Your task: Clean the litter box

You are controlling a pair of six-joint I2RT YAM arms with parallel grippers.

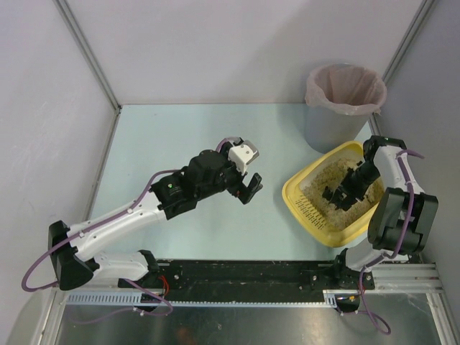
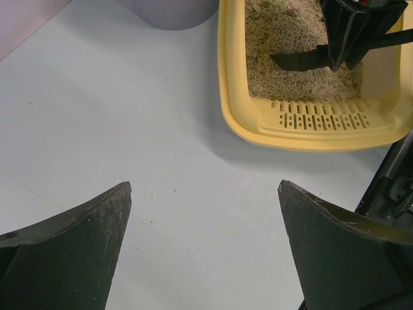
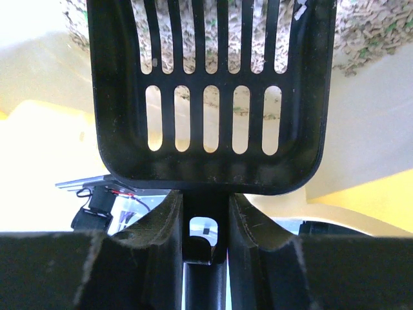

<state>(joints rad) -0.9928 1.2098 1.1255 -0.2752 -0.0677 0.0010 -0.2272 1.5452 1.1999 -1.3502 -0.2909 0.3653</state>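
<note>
The table (image 1: 180, 144) is flat and pale blue-green, with plain white walls (image 1: 237, 50) on three sides. In the far right corner stands a grey bin (image 1: 327, 133) with a pink bag (image 1: 345, 86) in it. The yellow litter box (image 1: 293, 192) sits on the right side of the table, just beside the bin, with beige litter (image 2: 284, 58) inside. The right gripper (image 3: 205, 208) hangs over the box, pinching the handle of a black scoop (image 3: 213, 97) with long slots. The right arm hides part of the box's edge. The left gripper (image 2: 205, 187) is over the middle of the table, fingers spread wide, holding nothing.
</note>
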